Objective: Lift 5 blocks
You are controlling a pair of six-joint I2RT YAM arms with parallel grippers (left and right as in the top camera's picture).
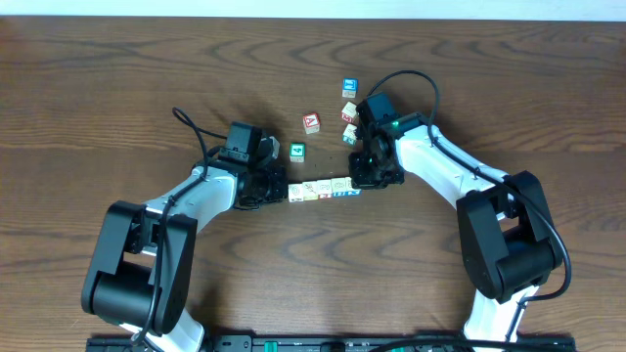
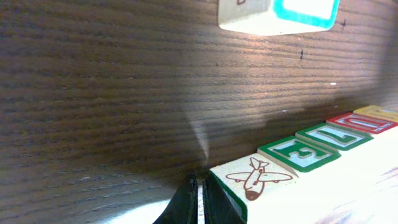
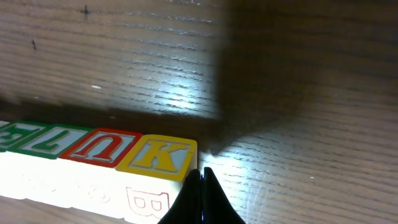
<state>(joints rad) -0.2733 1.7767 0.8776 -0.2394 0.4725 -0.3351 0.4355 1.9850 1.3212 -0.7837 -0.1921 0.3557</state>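
- Five small pale cream wooden cubes (image 1: 323,189) sit end to end in one row, caught between the two sets of fingers.
- On the left gripper (image 1: 283,189) the black fingers (image 2: 185,208) are pressed together, with only a hairline slit between them. Nothing sits in that slit. Their tips butt against the end face of the airplane-printed cube (image 2: 255,177).
- On the right gripper (image 1: 361,182) the fingers (image 3: 193,202) are likewise together with nothing between them. Their tips touch the end of the yellow-edged K cube (image 3: 158,155).
- Running away from the left fingers, the row reads airplane, green-edged E cube (image 2: 298,152), green-edged Z cube (image 2: 336,134), red-edged U cube (image 3: 102,147), then K against the right fingers.
- Only the right wrist view shows the K cube's side face, printed with a faint red B.
- The left wrist and overhead views show a loose teal-edged cube (image 2: 277,15) lying well beyond the left fingertips, apart from the row.
- Only the overhead view shows the other loose pieces beyond the fingers: a red-faced cube (image 1: 311,122) and a blue-faced cube (image 1: 348,88).
- No view settles whether the row rests on the dark wooden table (image 1: 117,98) or hangs clear of it.
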